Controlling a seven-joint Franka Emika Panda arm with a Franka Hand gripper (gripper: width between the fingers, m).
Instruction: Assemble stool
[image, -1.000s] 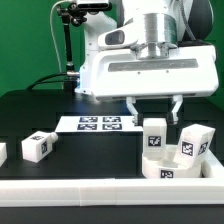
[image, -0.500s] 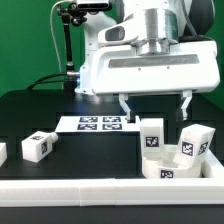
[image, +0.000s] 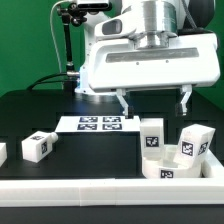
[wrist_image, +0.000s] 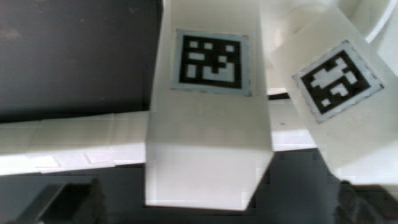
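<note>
The white stool seat (image: 165, 168) lies at the exterior view's right front, with two blocky tagged legs standing in it: one (image: 152, 135) upright and another (image: 196, 142) leaning. My gripper (image: 154, 107) hangs open and empty just above the first leg, its fingers (image: 123, 102) spread wide and touching nothing. In the wrist view that leg (wrist_image: 214, 90) fills the middle between my dark fingers (wrist_image: 80, 200), with the second leg (wrist_image: 338, 80) beside it and the seat (wrist_image: 71, 140) below. A loose leg (image: 37, 146) lies at the left front.
The marker board (image: 98, 124) lies on the black table behind the loose leg. Another white block (image: 2, 152) shows at the left edge. A long white border rail (image: 100, 193) runs along the front. A black stand (image: 68, 45) rises at the back.
My fingers have spread wider apart and the gripper has risen slightly above the upright leg. The upright leg has shifted slightly left; the other legs and seat have not moved.
</note>
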